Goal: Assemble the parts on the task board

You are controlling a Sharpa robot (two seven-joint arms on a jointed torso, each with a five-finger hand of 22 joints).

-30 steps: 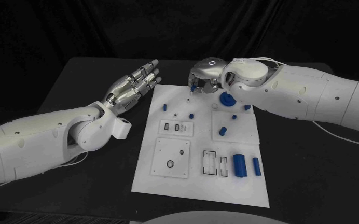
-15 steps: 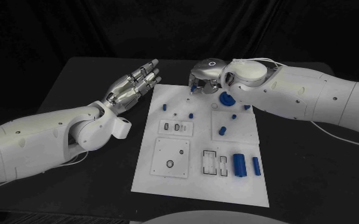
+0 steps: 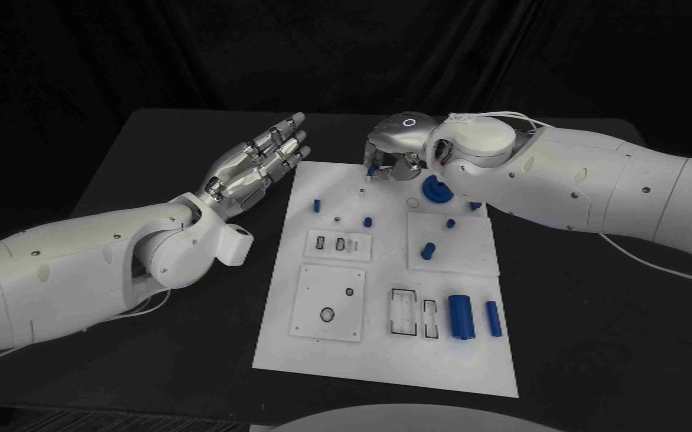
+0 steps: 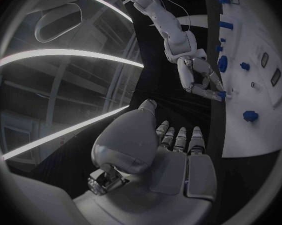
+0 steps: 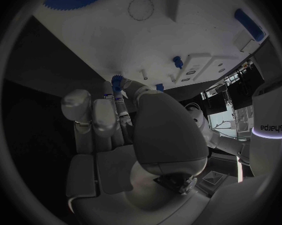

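Observation:
The white task board (image 3: 378, 337) lies in the middle of the black table. My right hand (image 3: 392, 155) hangs over the board's far edge with its fingers curled down, pinching a small blue part (image 5: 118, 80) at the fingertips; the same part (image 4: 222, 93) shows just above the board (image 4: 259, 40). A blue gear (image 3: 438, 190) lies on the board just right of that hand. My left hand (image 3: 260, 167) is held flat with fingers stretched out and apart, holding nothing, beside the board's far left corner. Small blue pegs (image 3: 428, 250) stand mid-board, and two blue cylinders (image 3: 462, 317) lie near the front right.
Raised white plates with slots (image 3: 330, 304) sit on the board's front half. Both white forearms flank the board, the right arm (image 3: 577, 187) reaching across its far right corner. Bare black table (image 3: 188, 352) runs along the board's left side.

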